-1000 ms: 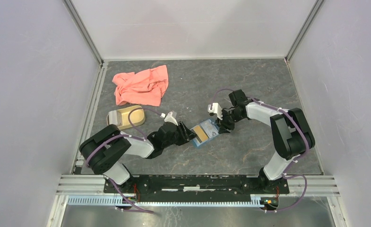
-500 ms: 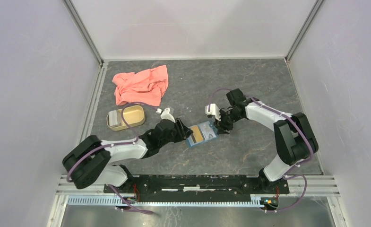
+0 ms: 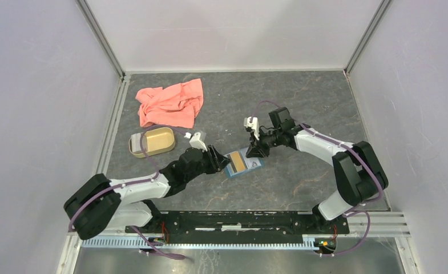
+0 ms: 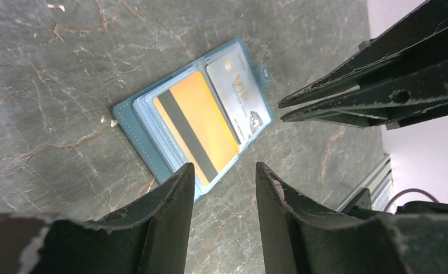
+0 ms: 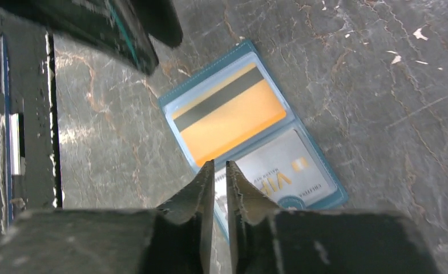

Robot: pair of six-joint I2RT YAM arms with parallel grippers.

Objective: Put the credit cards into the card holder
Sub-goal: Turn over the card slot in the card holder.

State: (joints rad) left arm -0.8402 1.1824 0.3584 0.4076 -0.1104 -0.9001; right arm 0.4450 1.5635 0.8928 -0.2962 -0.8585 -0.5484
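While card holder lies open on table, gold card and pale card sit in its sleeves. Dark card unseen. My left gripper gapes empty beside holder; right gripper nearly closed, empty, above holder.

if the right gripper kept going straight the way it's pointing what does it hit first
Most likely the open card holder, around the seam between the gold card and the pale card. The right gripper hangs just above it; depth is unclear.

Two white-shelled arms with black joints, looped purple cables, scuffed black pincer fingers.
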